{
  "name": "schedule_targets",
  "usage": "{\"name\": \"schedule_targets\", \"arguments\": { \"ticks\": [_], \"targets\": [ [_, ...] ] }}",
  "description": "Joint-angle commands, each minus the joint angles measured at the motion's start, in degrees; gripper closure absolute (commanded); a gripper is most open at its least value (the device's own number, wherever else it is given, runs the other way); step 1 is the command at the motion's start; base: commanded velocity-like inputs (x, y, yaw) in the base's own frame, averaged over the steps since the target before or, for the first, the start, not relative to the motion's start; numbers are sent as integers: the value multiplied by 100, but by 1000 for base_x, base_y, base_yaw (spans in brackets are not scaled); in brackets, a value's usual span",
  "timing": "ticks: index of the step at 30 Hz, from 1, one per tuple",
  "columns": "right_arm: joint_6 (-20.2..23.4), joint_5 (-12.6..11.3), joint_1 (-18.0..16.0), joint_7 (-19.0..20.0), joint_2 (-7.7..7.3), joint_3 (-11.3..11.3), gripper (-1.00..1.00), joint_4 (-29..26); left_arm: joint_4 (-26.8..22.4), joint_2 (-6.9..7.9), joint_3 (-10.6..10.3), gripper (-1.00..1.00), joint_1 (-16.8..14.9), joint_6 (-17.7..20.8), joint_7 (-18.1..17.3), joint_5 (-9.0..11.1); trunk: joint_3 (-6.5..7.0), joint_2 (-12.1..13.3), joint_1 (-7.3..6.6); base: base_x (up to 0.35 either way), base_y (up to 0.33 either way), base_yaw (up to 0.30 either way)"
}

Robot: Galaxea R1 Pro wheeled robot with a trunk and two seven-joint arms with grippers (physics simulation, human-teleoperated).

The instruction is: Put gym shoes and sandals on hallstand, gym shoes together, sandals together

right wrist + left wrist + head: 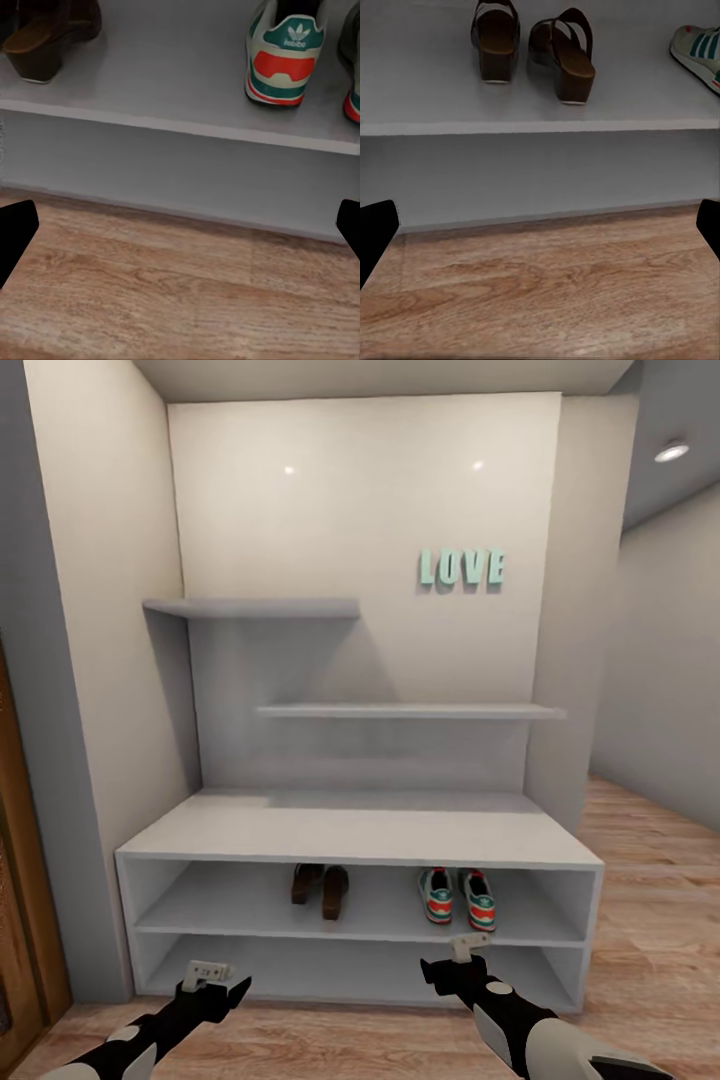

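- The left gripper and right gripper are held low before the hallstand; in both wrist views the fingers are spread wide, with nothing between them.
- The two sandals are seen side by side on the upper tier, left of the two gym shoes, also paired.
- The heel logo on a gym shoe is resolved in the right wrist view.
- The corridor floor is seen below each gripper.
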Motion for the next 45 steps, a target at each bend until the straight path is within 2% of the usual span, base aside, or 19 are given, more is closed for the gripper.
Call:
{"name": "schedule_targets", "arguments": {
  "ticks": [1, 21, 30, 34, 35, 38, 45],
  "targets": [
    [-13, 49, 0, 14, 0, -49, -100, 3, 7, 1, -48, -100, -3, -14, -19, 56, 2, 38, -24, 0, 0, 75],
    [8, 43, 127, 14, 0, -56, -100, 3, 7, 0, -48, -100, 6, -15, -13, 63, 181, 840, -463, 0, 0, 75],
    [18, 22, 550, -2, 0, -59, -100, 3, 12, 7, -47, -100, 138, -15, 46, 65, 261, 1201, -661, 0, 0, 74],
    [19, -130, 790, -4, 0, -60, -100, 3, 9, 9, -48, -100, 268, -16, 224, 63, 297, 1362, -749, 0, 0, 62],
    [19, -406, 898, -4, 0, -59, -100, 3, 7, 10, -48, -100, 330, -16, 308, 59, 306, 1402, -771, 0, 0, 17],
    [19, -593, 940, -4, 0, -58, -100, 3, 7, 10, -48, -100, 353, -16, 333, 57, 336, 1522, -837, 0, 0, 11],
    [19, -722, 997, -4, 0, -58, -100, 3, 11, 10, -48, -100, 395, -12, 353, 57, 416, 1803, -990, 0, 0, 3]
  ]
}}
